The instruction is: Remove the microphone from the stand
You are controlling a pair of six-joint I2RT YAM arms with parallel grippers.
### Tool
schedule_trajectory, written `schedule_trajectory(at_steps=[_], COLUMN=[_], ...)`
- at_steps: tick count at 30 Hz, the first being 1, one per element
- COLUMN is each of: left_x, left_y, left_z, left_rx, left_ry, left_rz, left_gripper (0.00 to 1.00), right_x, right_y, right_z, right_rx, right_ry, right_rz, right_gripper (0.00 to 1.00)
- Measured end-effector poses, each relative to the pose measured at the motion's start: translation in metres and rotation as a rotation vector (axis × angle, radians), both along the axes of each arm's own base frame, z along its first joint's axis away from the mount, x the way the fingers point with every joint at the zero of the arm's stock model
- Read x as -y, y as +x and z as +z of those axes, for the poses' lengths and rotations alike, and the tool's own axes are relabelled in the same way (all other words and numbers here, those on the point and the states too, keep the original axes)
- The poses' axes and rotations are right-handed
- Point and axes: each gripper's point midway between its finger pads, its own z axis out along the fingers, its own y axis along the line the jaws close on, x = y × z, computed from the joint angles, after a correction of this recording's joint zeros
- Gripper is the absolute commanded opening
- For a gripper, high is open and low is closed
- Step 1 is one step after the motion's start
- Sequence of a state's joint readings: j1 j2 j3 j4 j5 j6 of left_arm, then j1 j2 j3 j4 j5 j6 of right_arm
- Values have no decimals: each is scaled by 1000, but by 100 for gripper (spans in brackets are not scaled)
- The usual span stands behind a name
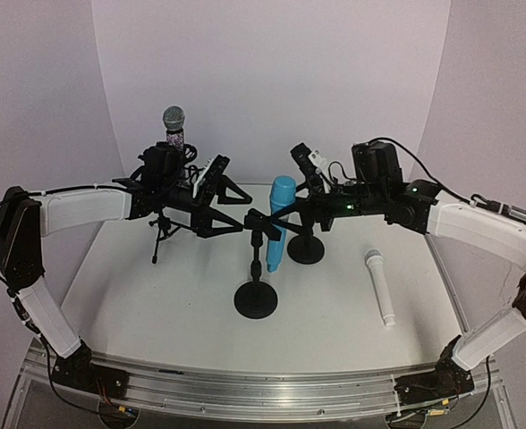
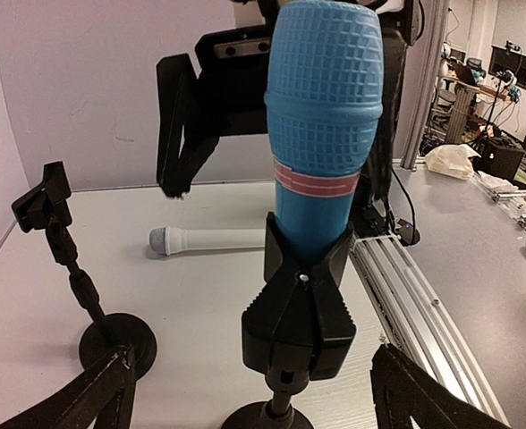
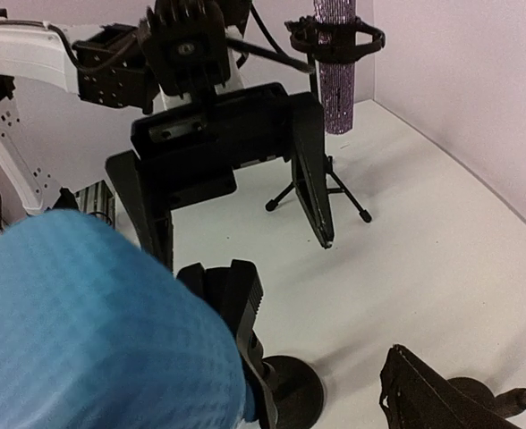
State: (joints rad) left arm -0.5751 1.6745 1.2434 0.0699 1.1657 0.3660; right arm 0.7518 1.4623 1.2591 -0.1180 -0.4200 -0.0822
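A blue microphone [image 1: 280,214] stands upright in the clip of a black round-base stand [image 1: 256,299] at the table's middle. In the left wrist view the microphone [image 2: 321,116] sits in the clip [image 2: 303,304]. My left gripper [image 1: 243,214] is open just left of the clip; its fingers [image 2: 89,398] flank the stand without touching it. My right gripper [image 1: 304,211] is open on the microphone's right side. In the right wrist view the blue head [image 3: 93,331] fills the lower left and hides one finger; the other finger [image 3: 437,398] shows at the lower right.
An empty black stand [image 1: 306,246] stands just behind and right of the blue one. A white microphone [image 1: 379,286] lies on the table at the right. A sparkly microphone [image 1: 173,125] sits in a tripod stand [image 1: 162,234] at the back left.
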Motion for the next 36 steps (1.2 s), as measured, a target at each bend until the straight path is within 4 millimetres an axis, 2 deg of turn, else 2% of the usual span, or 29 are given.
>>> schedule_trajectory(at_steps=[5, 13, 20, 24, 32, 36], left_x=[0, 0, 4, 7, 23, 30], left_y=[-3, -7, -12, -16, -19, -22], left_z=[-2, -1, 0, 0, -5, -7], left_rx=[-16, -19, -17, -20, -10, 13], left_ry=[6, 8, 8, 10, 43, 57], left_rz=[-13, -18, -31, -40, 14, 59], left_gripper=[85, 84, 82, 80, 77, 68], right_x=[-9, -15, -18, -19, -20, -21], right_y=[6, 5, 5, 3, 1, 3], right_z=[-20, -1, 7, 7, 7, 7], right_rx=[-16, 28, 50, 69, 114, 117], right_ry=[-38, 3, 24, 22, 19, 26], right_rz=[-8, 31, 46, 63, 120, 133], right_gripper=[84, 82, 49, 37, 26, 24])
